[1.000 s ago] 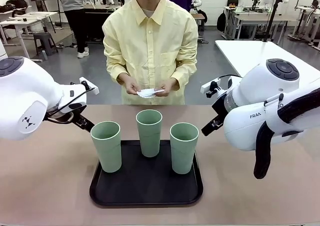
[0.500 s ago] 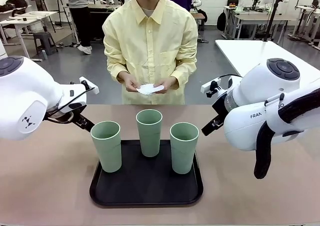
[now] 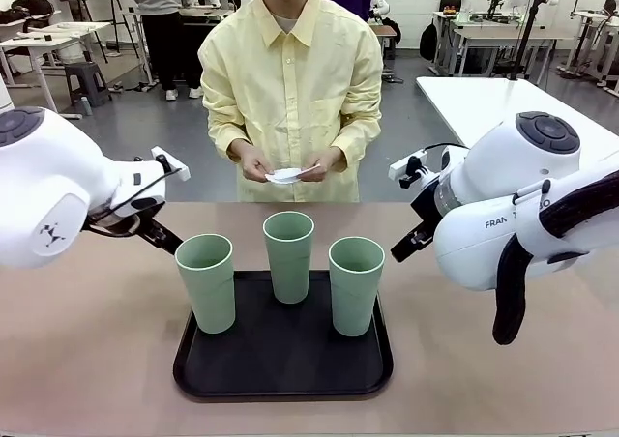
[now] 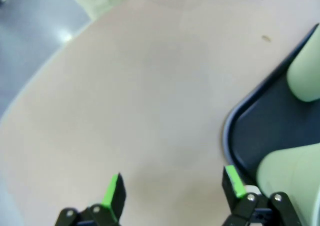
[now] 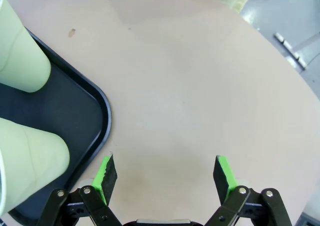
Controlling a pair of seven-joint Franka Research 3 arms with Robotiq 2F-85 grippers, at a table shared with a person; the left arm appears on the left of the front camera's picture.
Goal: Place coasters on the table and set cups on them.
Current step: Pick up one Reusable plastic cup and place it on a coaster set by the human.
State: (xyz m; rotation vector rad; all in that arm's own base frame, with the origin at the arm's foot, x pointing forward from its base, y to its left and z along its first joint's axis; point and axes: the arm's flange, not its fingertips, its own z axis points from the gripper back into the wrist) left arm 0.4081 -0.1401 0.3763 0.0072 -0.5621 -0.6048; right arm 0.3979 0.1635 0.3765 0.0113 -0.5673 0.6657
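coasters (image 3: 286, 175) in person's hands (image 3: 253, 163), far side; cups (image 3: 289, 255) on tray (image 3: 280, 364); left gripper (image 4: 172, 186), right gripper (image 5: 165, 171) open, empty. next: coasters onto table (image 3: 87, 360).

Laboratory hall: white worktables (image 3: 503, 103) are standing at 10 and 2 o'clock on grey floor (image 3: 406, 142); a stool (image 3: 87, 77) is standing at 10 o'clock.
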